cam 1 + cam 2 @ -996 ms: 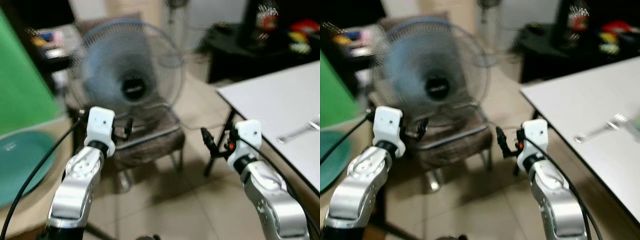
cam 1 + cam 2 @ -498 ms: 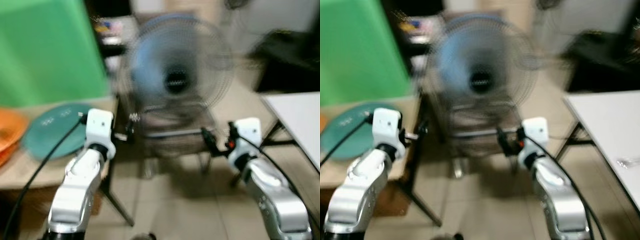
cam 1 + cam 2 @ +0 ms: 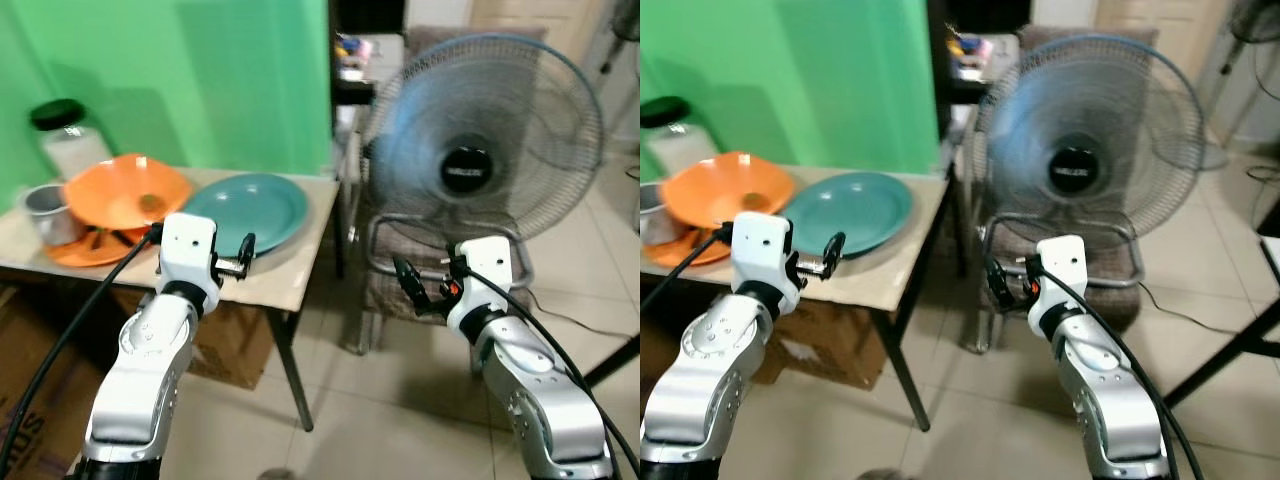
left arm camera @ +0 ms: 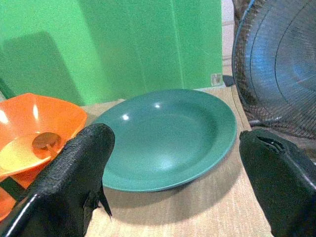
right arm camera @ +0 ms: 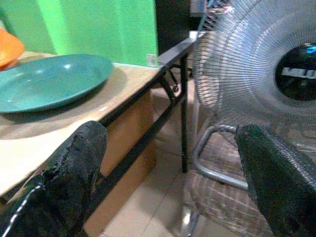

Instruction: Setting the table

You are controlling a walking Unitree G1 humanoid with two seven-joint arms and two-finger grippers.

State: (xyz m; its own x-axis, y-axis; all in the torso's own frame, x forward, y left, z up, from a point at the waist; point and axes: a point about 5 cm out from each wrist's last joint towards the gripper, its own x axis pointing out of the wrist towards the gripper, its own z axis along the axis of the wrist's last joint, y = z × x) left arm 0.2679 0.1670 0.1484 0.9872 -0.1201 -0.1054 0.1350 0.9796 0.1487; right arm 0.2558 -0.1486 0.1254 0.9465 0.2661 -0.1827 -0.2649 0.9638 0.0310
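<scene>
Over the small table [image 3: 290, 280], the left gripper [image 3: 246, 256] is hovering wide open and empty beside the green plate [image 3: 250, 207]. The right gripper [image 3: 404, 276] is gaping empty before the fan [image 3: 485, 145]. Camera has swung left; white table gone.

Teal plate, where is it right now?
The teal plate lies on the small table to the robot's left, beside the orange bowl, just ahead of the open left gripper.
</scene>
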